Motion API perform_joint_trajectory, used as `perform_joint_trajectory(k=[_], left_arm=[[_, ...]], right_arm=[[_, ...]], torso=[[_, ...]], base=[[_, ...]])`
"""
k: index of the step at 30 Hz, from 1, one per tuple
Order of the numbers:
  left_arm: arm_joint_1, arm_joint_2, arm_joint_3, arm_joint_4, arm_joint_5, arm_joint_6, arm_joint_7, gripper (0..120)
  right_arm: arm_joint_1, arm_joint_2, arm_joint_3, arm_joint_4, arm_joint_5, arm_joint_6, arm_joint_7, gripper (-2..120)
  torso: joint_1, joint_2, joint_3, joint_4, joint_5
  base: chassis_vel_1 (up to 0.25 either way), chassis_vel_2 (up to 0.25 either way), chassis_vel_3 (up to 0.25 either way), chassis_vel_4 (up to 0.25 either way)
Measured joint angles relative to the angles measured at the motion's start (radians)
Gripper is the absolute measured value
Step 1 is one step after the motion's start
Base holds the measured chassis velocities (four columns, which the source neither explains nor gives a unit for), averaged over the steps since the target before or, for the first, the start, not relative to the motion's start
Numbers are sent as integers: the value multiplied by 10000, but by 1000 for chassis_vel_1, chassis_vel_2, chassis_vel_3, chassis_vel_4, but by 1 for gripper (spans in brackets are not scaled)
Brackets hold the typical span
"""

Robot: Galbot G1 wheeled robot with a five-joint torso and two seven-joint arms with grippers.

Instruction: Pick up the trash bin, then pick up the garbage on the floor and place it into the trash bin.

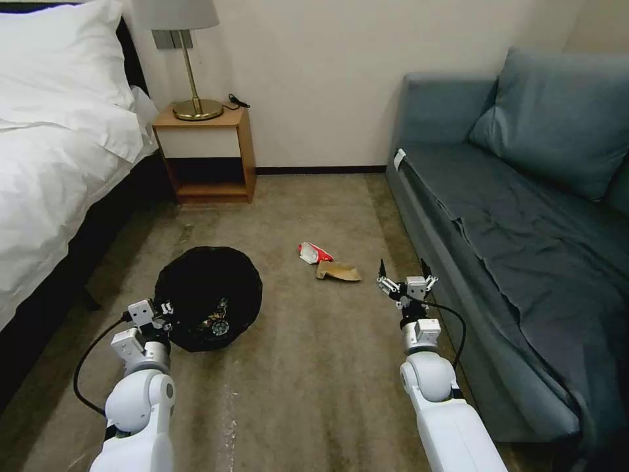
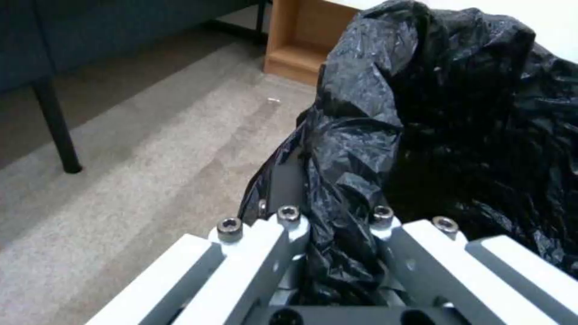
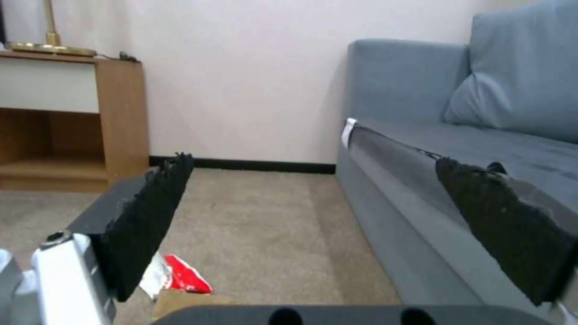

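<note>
The left pincer (image 1: 159,313) is clamped on the near-left rim of the trash bin (image 1: 208,296). In the left wrist view the black bag liner (image 2: 421,126) is bunched between the closed fingers (image 2: 289,221). Whether the bin rests on the carpet (image 1: 314,380) or is held just above it cannot be told. Items already lie inside the bin, too dark to identify.

The right pincer (image 1: 406,278) hangs over the carpet with its fingers spread wide apart and nothing between them. In the right wrist view the two black pads (image 3: 151,216) frame open floor.

Remaining garbage: a tan paper scrap (image 1: 338,271) and, touching its far side, a red-and-white wrapper (image 1: 314,252). Both lie flat on the carpet between the bin and the right pincer.

Governing relation: the scrap lies to the left of the right pincer and level with it or slightly beyond. Its long axis runs roughly left to right across the robot's front. The right arm is the nearer and the only free one, so the pick is judged to fall to it.

Obstructions: the blue sofa (image 1: 524,216) runs close along the outer side of the right arm and limits swing on that side. The path leftward to the scrap is bare carpet.

Farther off: the bed (image 1: 59,170) at left, then the nightstand (image 1: 206,154) with a brass lamp (image 1: 193,85) against the wall.
</note>
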Motion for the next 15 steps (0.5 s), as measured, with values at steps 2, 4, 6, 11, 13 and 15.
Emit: perform_joint_trajectory(k=[2, 4, 6, 11, 13, 15], left_arm=[[40, -28, 29, 46, 39, -29, 4, 4], [59, -53, 38, 86, 64, -45, 8, 4], [57, -66, 39, 117, 79, -65, 9, 4], [-9, -45, -19, 129, 65, -67, 11, 4], [-21, -39, -47, 129, 53, -68, 8, 4], [-17, -39, -71, 146, 72, -68, -1, 4]], right_arm=[[-11, 23, -1, -11, -4, -1, 0, 100], [-14, 35, -4, -34, -12, -1, -1, 100], [-21, 54, -18, -64, -25, -3, 4, 100], [-26, 65, -17, -99, -21, -18, 26, 100], [-16, 62, -11, -113, -17, -22, 29, 100], [-8, 51, -5, -123, -10, -29, 30, 100]], torso=[[0, 0, 0, 0, 0], [0, 0, 0, 1, -1], [0, 0, 1, 1, 0], [0, 0, 0, 0, 1], [0, 0, 0, 0, 1], [0, 0, 0, 0, 0]], base=[[-76, 57, 61, -75], [-56, 75, 67, -73], [-60, 75, 78, -72], [-47, 36, 49, -41], [-21, 18, 20, -28], [-21, 15, 20, -28]])
